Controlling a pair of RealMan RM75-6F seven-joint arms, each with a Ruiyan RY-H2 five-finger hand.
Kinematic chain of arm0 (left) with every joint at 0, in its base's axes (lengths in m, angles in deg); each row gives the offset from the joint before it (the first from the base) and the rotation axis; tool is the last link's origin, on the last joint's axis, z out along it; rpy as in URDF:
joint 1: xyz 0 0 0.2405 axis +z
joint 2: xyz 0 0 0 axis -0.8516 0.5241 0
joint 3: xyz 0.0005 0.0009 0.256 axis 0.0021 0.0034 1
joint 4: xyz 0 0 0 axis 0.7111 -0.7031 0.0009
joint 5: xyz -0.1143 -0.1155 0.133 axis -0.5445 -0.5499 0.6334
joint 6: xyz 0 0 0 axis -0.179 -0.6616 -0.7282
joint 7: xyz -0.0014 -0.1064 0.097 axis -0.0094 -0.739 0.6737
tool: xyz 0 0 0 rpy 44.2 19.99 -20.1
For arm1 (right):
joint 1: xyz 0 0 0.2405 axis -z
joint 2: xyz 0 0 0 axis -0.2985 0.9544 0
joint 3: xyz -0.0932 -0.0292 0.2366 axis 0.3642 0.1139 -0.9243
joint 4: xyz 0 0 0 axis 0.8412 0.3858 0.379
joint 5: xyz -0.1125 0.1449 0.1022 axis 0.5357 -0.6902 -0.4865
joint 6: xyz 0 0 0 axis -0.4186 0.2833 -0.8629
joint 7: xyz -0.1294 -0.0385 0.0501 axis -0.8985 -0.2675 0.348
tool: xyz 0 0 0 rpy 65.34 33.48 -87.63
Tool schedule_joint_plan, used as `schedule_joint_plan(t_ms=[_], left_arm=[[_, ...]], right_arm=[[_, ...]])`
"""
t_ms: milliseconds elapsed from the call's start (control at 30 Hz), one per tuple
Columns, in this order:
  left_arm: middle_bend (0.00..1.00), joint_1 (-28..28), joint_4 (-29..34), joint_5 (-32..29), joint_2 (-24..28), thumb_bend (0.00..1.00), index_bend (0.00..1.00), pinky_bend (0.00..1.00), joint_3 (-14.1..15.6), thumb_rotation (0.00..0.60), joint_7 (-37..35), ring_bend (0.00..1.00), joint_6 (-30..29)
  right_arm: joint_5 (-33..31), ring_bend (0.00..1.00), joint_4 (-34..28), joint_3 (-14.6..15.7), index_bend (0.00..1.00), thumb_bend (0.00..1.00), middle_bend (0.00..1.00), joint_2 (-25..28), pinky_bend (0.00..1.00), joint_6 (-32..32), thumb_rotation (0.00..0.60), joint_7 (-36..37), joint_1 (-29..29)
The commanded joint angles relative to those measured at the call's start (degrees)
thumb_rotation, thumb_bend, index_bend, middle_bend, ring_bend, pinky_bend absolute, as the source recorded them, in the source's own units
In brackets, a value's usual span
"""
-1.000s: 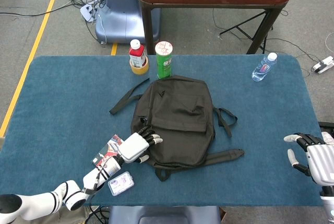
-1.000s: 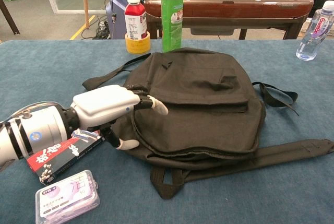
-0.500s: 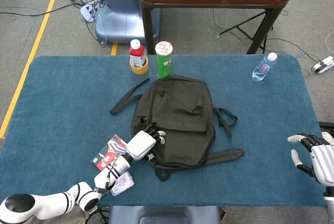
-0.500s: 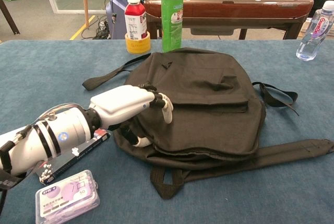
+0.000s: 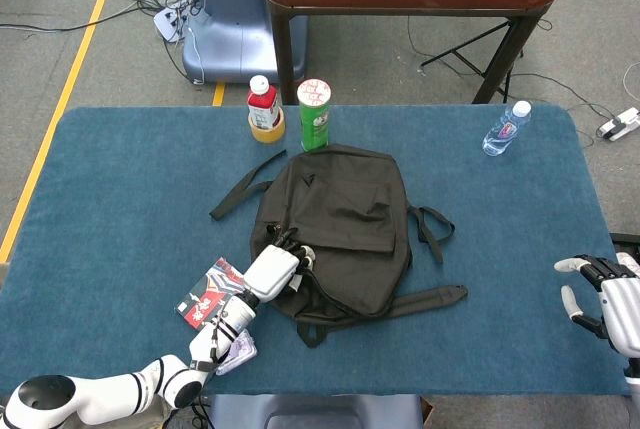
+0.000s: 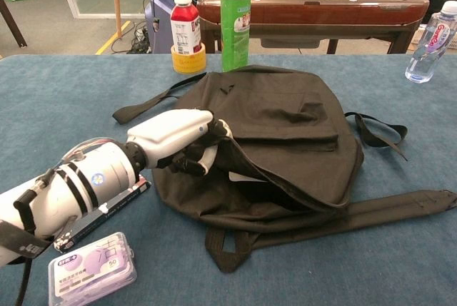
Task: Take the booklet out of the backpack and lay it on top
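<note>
the backpack [image 6: 285,135], a soft, matte black fabric sack with a rounded top, lies flat near the middle of the blue felt-like table [image 5: 120,189], and its side zip gapes into a dark slit on the edge nearest the left arm. inside that slit, in the chest view, a pale flat edge shows, which may be the booklet [image 6: 246,176], though too little of it is visible to be sure; it sits within the backpack, not on top. the left hand [image 6: 187,145], smooth white shell with dark fingers, is at the backpack's open edge with its fingers curled around the lifted upper flap of fabric, holding it up. the right hand [image 5: 608,301] is well apart from the backpack, off toward the table's right edge, fingers spread and holding nothing. just beside the backpack, under the left forearm, lies a flat red and black box [image 5: 205,297], and near that a small clear plastic case [image 6: 91,267] with rounded corners and purple print. beyond the backpack's top stand a green cylindrical can [image 6: 235,26] and a red-filled bottle with a white cap [image 6: 185,22] sitting inside a yellow tape roll [image 6: 188,60]. a clear plastic water bottle [image 5: 505,129] stands well apart from the backpack, toward the far right corner.
</note>
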Motion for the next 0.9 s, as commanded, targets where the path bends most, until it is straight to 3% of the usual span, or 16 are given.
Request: schedule_joint_plan(t_ms=[33,167,467,633,733,900], left_arm=[[0.38,0.80,3.33,-4.50,-0.67,0.83,0.77,0.03,-2.99,0.600,-0.63,0.28,-0.26],[0.39,0.61,7.24,-10.18,-1.34,0.84,0.77,0.03,-7.27,0.600,1.39,0.29,-0.77],[0.40,-3.20,12.35,-27.98,-3.45,0.84,0.75,0.03,-17.17,0.600,14.18,0.30,-1.88],[0.40,-5.65,13.04,-34.66,-4.36,0.84,0.74,0.03,-20.18,0.600,20.19,0.30,-4.41],[0.40,-7.74,13.34,-40.12,-5.01,0.84,0.73,0.03,-22.74,0.600,24.93,0.30,-7.14],[0.40,-9.41,14.15,-45.22,-5.10,0.84,0.72,0.03,-24.64,0.600,28.53,0.30,-10.43]], right_arm=[[1.08,0.35,-0.40,0.34,0.38,0.42,0.39,0.52,0.42,0.07,0.600,-0.19,-0.24],[4.15,0.35,-1.81,1.50,0.38,0.42,0.39,2.08,0.42,1.20,0.600,0.14,-1.25],[14.19,0.35,-6.19,4.74,0.38,0.42,0.39,4.48,0.42,6.92,0.600,0.26,-6.43],[17.64,0.35,-8.33,5.69,0.38,0.42,0.39,4.60,0.42,11.68,0.600,1.09,-10.30],[18.35,0.35,-12.20,6.14,0.38,0.42,0.39,4.59,0.42,20.42,0.600,2.87,-15.82],[16.10,0.35,-13.78,4.32,0.38,0.42,0.39,2.15,0.42,27.94,0.600,2.58,-21.46]])
